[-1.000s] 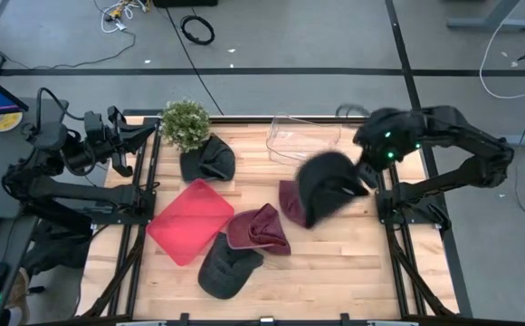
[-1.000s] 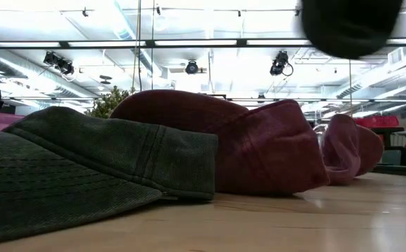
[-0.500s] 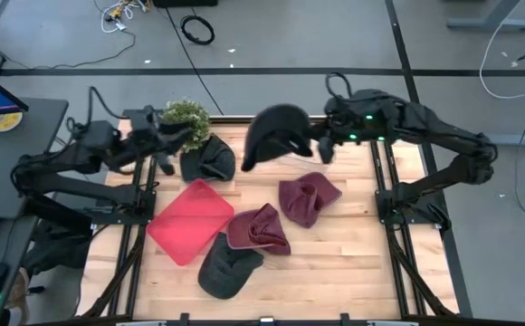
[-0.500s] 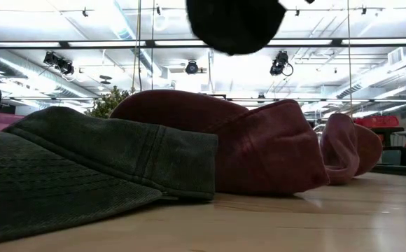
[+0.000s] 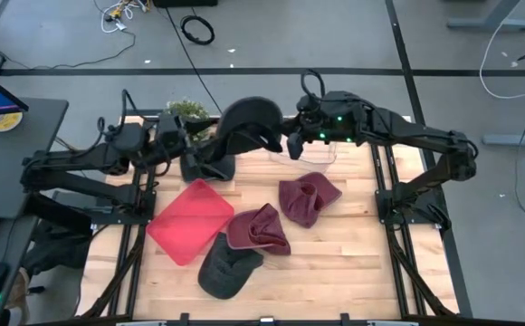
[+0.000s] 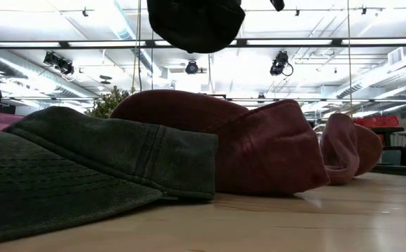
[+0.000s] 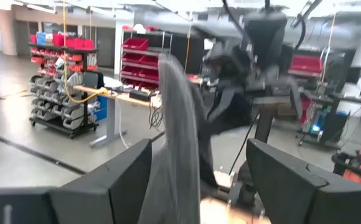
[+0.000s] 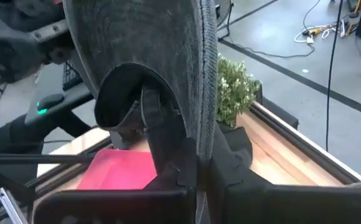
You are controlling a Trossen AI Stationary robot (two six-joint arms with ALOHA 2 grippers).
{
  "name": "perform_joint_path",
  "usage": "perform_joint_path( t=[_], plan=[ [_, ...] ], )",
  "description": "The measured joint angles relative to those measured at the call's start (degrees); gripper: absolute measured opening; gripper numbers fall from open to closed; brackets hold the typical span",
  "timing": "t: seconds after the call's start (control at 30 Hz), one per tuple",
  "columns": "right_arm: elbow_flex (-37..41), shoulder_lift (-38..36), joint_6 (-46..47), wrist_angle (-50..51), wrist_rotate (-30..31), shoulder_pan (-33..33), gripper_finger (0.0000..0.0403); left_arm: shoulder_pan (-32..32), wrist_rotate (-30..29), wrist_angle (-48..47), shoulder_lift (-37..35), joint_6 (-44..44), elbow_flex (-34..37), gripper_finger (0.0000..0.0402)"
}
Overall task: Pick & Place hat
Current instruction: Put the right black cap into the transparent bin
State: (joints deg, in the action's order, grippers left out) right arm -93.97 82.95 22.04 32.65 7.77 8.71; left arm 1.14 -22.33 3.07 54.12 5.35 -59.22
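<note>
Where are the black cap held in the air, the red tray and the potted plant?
black cap (image 5: 244, 122): high view, on its crown, held up by the right arm.
red tray (image 5: 188, 220): high view, on its flat middle.
potted plant (image 5: 186, 108): high view, on the leaves showing behind the left arm.

Bright ceiling strip lights (image 6: 189, 43); left wrist view motion-blurred; soft shadows.
</note>
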Motion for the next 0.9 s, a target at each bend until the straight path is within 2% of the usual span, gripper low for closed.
perform_joint_path(
  t=[0.2, 0.33, 0.43, 0.6, 0.63, 0.73, 0.9],
  plan=[
    [0.07, 0.86, -0.27, -4.14, -2.44, -0.09, 0.0006, 0.70, 0.08, -0.05, 1.58, -0.05, 0.01, 0.0262],
    [0.07, 0.86, -0.82, -4.81, -2.84, -0.11, 0.0007, 0.68, -0.60, 0.21, 2.24, -1.84, 0.00, 0.0227],
    [0.07, 0.74, -0.45, -4.66, -2.86, 0.06, 0.0010, 0.66, -0.76, 1.11, 2.19, -4.15, 0.00, 0.0172],
    [0.07, 0.61, -0.07, -4.78, -2.91, 0.11, 0.0023, 0.70, -1.82, 2.95, 2.12, -8.56, 0.00, 0.0033],
    [0.07, 0.58, -0.05, -4.93, -2.97, 0.08, 0.0029, 0.71, -1.86, 3.51, 2.10, -9.06, 0.00, 0.0019],
    [0.07, 0.37, -1.05, -3.76, -4.24, 0.20, 0.0065, 0.69, -2.68, 3.51, 2.13, -10.75, 0.00, 0.0017],
    [0.07, -1.69, 0.62, 1.19, -4.39, 1.68, 0.0168, -0.37, -9.75, 4.27, 2.13, -15.55, 0.00, 0.0012]
  ],
)
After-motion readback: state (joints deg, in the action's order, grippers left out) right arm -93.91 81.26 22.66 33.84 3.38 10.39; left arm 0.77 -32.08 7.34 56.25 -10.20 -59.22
